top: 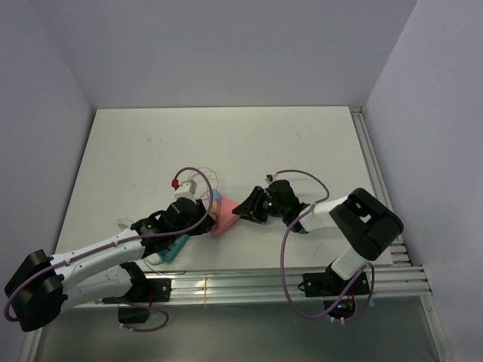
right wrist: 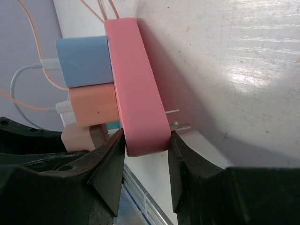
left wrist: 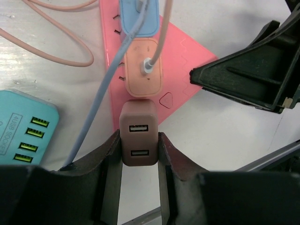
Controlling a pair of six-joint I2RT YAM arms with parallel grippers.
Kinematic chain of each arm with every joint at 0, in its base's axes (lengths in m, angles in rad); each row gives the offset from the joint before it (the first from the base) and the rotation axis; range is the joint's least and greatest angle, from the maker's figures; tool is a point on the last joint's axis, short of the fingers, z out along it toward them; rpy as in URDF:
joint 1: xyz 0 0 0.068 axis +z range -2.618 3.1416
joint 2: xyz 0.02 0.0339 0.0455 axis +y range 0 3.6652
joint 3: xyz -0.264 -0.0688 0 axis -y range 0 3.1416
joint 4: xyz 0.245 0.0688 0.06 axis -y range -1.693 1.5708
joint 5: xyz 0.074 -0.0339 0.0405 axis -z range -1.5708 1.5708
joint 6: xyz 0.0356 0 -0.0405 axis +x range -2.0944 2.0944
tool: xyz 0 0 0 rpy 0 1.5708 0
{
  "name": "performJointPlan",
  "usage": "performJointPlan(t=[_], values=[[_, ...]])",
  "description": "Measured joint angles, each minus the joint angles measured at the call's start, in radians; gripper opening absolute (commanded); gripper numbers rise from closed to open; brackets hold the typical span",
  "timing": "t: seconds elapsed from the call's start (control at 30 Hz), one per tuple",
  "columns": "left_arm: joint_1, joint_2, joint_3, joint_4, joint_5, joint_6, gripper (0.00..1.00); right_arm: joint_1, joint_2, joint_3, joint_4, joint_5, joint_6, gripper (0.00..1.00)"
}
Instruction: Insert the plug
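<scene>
My left end effector (left wrist: pixel 138 140) was clamped narrowly on the plug (left wrist: pixel 138 117), at 6 o'clock of the orange charger (left wrist: pixel 143 70); my right end effector (right wrist: pixel 146 140) gripped the pink power strip (right wrist: pixel 136 79).

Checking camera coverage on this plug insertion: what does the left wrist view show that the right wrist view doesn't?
Left wrist only: the teal USB hub's ports and the two ports on the brown charger. Right wrist only: two metal prongs jutting from the back of the pink power strip, clamped by the right gripper. Both: strip, blue charger, orange charger, brown charger.
</scene>
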Motion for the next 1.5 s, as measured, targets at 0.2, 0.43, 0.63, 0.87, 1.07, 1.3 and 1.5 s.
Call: performJointPlan(t=[0.2,0.43,0.63,0.87,1.07,1.3,1.5], values=[[0.000,0.018,-0.006,0.020,-0.014,-0.003,0.00,0.003,0.000,0.001,0.000,0.005,0.000,0.00],[0.000,0.043,-0.008,0.049,-0.014,-0.003,0.00,0.005,0.000,0.003,-0.001,0.018,0.001,0.00],[0.000,0.079,0.012,0.048,-0.019,-0.003,0.00,0.005,0.000,0.014,-0.014,0.032,-0.002,0.00],[0.007,0.203,0.073,0.058,-0.036,0.009,0.00,0.003,0.009,0.042,-0.035,0.063,-0.014,0.00],[0.011,0.254,0.113,0.049,-0.043,0.034,0.00,0.002,0.015,0.057,-0.040,0.086,-0.023,0.00],[0.016,0.287,0.112,0.101,-0.044,0.050,0.00,-0.003,0.023,0.060,-0.036,0.109,-0.025,0.00],[0.024,0.330,0.086,0.229,-0.055,0.050,0.00,-0.011,0.025,0.063,-0.028,0.153,-0.026,0.00]])
